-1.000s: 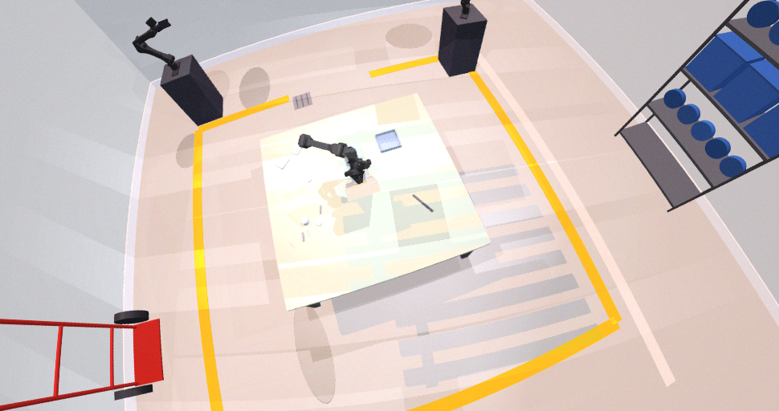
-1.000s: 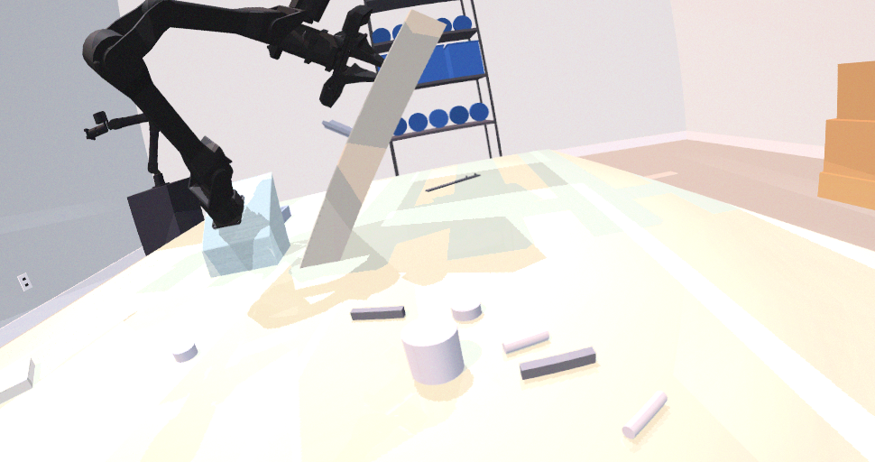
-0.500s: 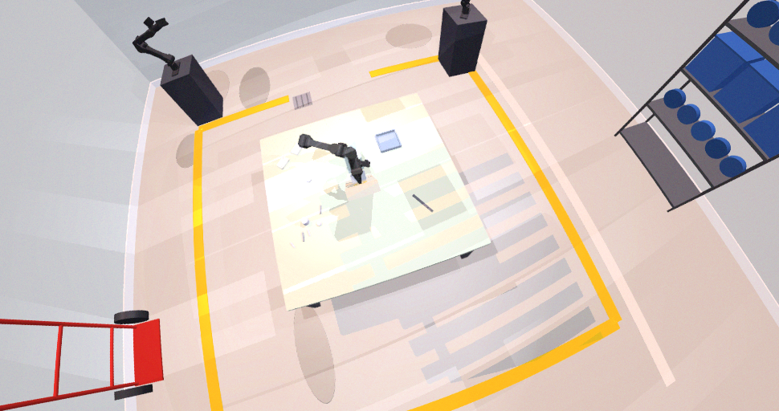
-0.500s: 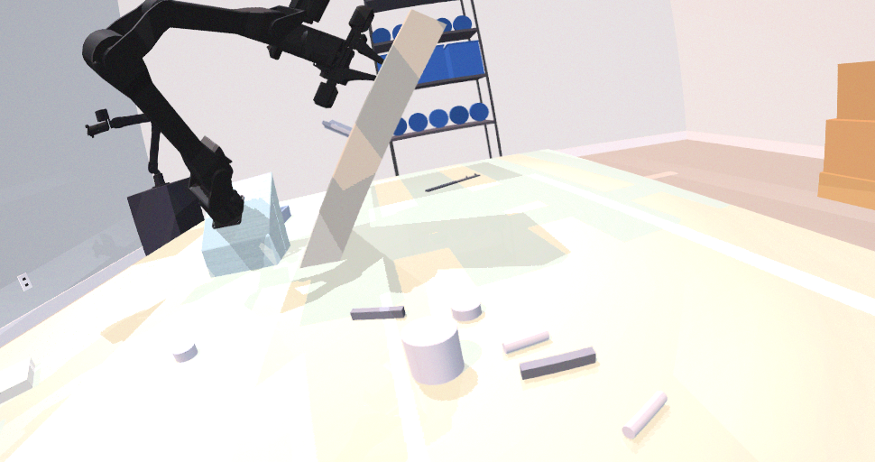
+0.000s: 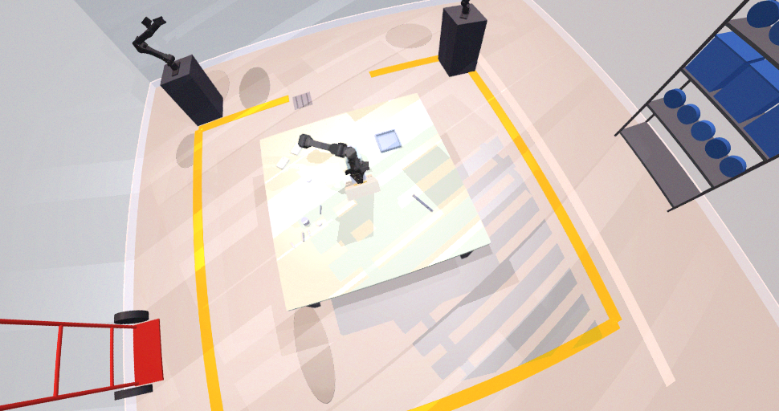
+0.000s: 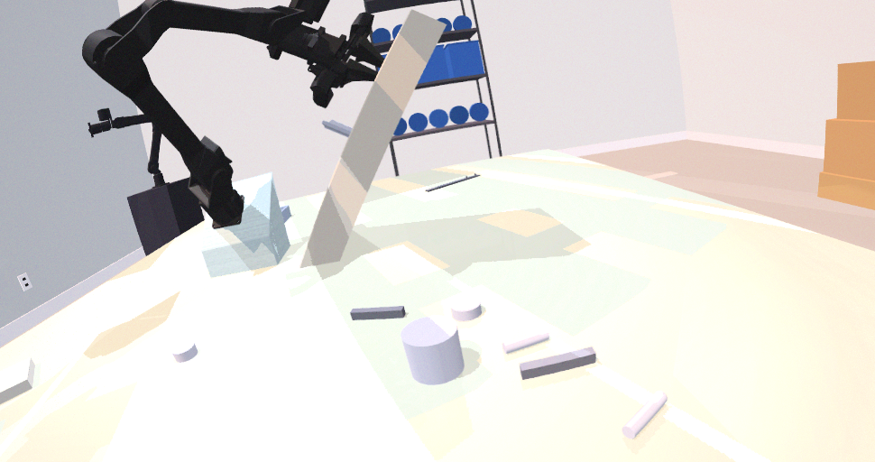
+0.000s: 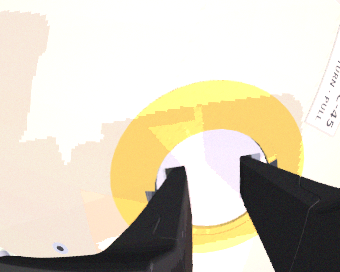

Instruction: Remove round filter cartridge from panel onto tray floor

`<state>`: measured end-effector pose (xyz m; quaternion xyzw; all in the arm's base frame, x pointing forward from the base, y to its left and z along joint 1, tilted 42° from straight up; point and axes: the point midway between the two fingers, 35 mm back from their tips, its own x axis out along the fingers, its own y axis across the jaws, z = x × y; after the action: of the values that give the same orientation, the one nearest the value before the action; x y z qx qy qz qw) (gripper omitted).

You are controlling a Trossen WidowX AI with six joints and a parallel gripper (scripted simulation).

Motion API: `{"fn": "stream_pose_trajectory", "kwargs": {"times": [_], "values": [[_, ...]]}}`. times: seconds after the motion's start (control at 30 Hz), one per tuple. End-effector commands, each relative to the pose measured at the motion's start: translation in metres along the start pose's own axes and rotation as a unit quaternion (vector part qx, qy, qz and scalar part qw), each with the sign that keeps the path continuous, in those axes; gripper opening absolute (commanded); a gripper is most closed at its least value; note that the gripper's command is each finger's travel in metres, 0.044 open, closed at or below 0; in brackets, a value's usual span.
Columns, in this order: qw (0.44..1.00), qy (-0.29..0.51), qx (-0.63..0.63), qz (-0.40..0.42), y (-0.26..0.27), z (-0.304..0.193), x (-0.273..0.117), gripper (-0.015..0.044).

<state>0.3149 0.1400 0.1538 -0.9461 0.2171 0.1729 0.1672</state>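
At the tilted panel (image 5: 363, 189) (image 6: 372, 122) (image 7: 79, 210), arched arm (image 5: 327, 145) (image 6: 207, 16), gripper (image 5: 357, 178) (image 6: 378, 69) (image 7: 209, 169) clamping cartridge (image 7: 216, 200)

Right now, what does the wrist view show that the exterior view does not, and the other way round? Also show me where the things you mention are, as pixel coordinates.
Only the wrist: the filter cartridge's pale face (image 7: 216, 200) inside a yellow ring (image 7: 134, 150), fingertips in its slots, and a label (image 7: 329, 75) reading "PRESS · TURN · PULL".

Only the exterior: the panel's slanted side (image 6: 367, 134), the shelf rack (image 6: 488, 100) behind, and loose pieces on the table, among them a pale cylinder (image 6: 434, 355) and two dark bars (image 6: 377, 313) (image 6: 557, 364).

Both: the gripper (image 6: 379, 69) (image 7: 209, 169) at the panel; only the wrist shows what it grips.
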Motion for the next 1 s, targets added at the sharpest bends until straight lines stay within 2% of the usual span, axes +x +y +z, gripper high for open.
{"fn": "stream_pose_trajectory", "kwargs": {"times": [0.0, 0.07, 0.23, 0.8, 0.97], "values": [[0.997, -0.003, -0.072, 0.001, 0.000, -0.001, 0.004, 0.0000], [0.995, -0.003, -0.104, 0.001, 0.000, -0.001, 0.004, 0.0000], [0.997, -0.004, -0.083, 0.002, 0.000, -0.001, 0.002, 0.0000], [0.999, -0.006, -0.052, 0.003, 0.000, 0.000, -0.069, 0.0000], [0.999, -0.005, -0.051, 0.002, 0.000, 0.000, -0.072, 0.0000]]}}
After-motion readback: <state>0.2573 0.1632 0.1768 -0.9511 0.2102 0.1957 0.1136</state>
